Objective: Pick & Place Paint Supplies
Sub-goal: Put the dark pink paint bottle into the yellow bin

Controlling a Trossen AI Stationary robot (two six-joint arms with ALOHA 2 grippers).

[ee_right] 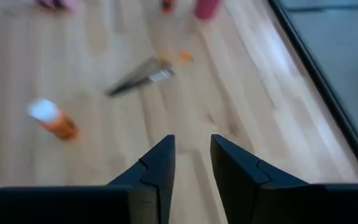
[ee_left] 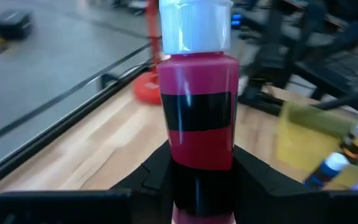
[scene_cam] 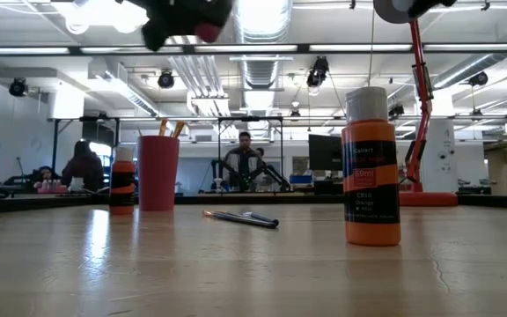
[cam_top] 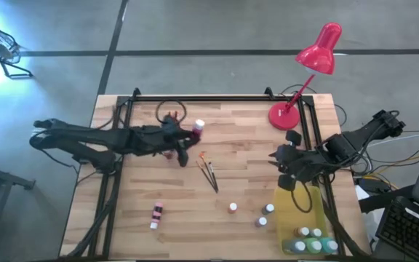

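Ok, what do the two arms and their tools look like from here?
Both arms are dark, jointed and slim, with black cables trailing from the right one. The left tool and the right tool each end in two black, angular, wedge-shaped fingers. No markings show.

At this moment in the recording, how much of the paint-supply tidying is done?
Done: several bottles sit in the yellow tray. In hand: the left tool grips a red paint bottle above the table. Left: paintbrushes, a pink bottle lying down and three small bottles on the wood. The right tool holds nothing, near the tray.
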